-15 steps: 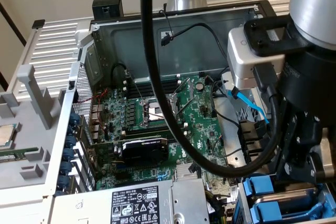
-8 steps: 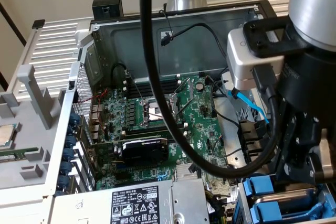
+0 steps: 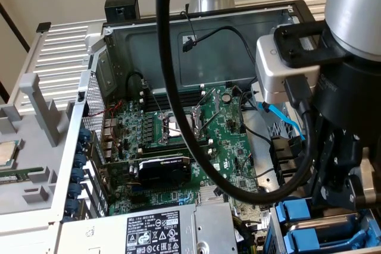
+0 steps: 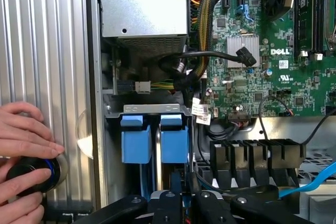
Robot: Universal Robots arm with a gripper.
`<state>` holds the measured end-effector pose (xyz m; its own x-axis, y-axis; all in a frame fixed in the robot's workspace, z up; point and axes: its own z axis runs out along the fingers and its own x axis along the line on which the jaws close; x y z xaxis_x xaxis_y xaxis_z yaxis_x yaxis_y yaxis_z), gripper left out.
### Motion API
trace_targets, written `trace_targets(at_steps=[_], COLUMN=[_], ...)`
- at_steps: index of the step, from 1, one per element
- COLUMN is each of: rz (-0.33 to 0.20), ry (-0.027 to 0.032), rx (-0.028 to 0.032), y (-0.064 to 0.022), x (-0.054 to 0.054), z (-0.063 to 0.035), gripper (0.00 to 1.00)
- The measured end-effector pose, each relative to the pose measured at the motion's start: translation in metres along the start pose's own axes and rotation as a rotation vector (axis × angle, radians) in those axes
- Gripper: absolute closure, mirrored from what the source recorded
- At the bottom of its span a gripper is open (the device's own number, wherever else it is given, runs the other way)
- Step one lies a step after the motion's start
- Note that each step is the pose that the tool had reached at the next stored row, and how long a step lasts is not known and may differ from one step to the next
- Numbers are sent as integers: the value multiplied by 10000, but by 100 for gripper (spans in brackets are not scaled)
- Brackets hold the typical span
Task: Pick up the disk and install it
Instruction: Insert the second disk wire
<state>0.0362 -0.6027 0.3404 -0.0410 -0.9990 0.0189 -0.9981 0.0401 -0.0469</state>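
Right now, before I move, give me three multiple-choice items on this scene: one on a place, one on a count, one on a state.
1. Where is the hand in the exterior view?
A) over the middle of the board
B) at the drive bay, lower right
C) outside the case, on the left

2. How many blue carrier ends stand side by side in the wrist view?
A) two
B) four
C) none

3. How is the case?
A) closed
B) open, with the board exposed
C) open but empty

Answers:
1 B: the hand hangs at the bay, close to the blue carriers.
2 A: two blue ends sit next to each other in the bay.
3 B: the side is off and the board is in plain sight.
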Motion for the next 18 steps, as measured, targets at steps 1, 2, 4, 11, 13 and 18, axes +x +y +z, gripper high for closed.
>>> trace_targets(at_steps=[1,2,4,11,13,18], rz=[0,0,2,3,1,2], ry=[0,-2,-1,-2,-5,1], rx=[1,2,4,24,36,69], y=[0,0,0,-20,-20,-19], x=[0,0,0,-1,-2,-1], z=[2,4,6,13,22,37], gripper=[84,84,84,84,84,84])
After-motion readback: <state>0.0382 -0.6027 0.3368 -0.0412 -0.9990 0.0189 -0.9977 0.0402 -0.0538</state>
